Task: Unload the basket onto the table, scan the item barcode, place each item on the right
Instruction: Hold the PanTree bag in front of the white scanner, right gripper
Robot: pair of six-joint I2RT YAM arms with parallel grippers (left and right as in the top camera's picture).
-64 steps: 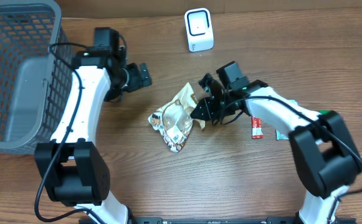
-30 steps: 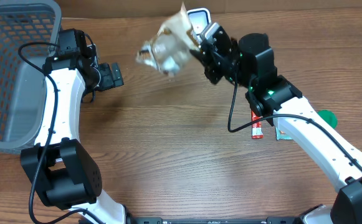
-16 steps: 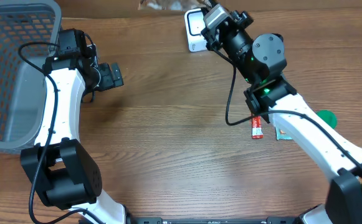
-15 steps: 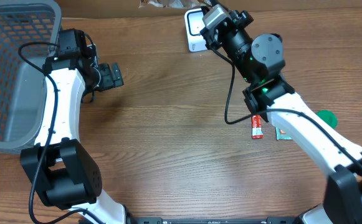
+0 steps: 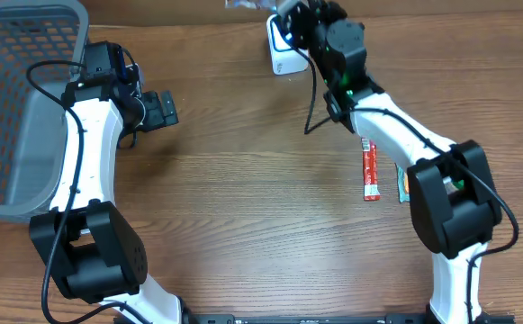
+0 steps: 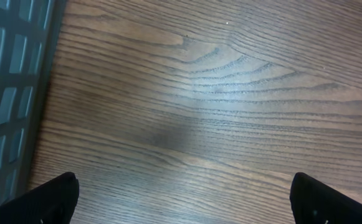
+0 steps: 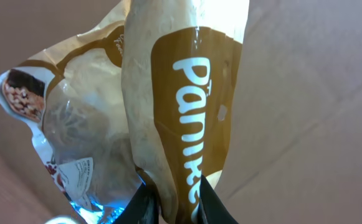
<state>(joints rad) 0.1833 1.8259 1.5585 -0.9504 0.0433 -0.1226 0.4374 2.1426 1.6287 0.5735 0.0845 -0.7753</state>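
The white box-shaped barcode scanner (image 5: 280, 52) stands on the brown wood-grain table (image 5: 243, 225) at its far edge, and the right arm reaches over it so that part of its body is covered. The right gripper (image 5: 290, 11) is just beyond the scanner, at the top border of the overhead view, and its jaws are pinched together on the cream and brown crinkled plastic food bag (image 7: 174, 93). In the right wrist view the two dark fingers (image 7: 144, 205) clamp a narrow fold of that bag at its lower end, and the rest of the bag stands up away from them, with white lettering on a brown band and a clear window on its left side, against a plain brown surface. From overhead only a thin sliver of the bag (image 5: 243, 4) shows, just beyond and to the left of the scanner; the rest is cut off by the frame. The left gripper (image 5: 164, 110) hangs well to the left of the scanner and a little nearer the robot. Its jaws stand wide apart and hold nothing, with bare wood between the fingertips (image 6: 59, 193) in the left wrist view. A grey plastic mesh basket (image 5: 9, 108) sits farther left again, past the left arm. A narrow red packet (image 5: 370, 171) lies flat on the table well to the near right of the scanner, beside the right arm.
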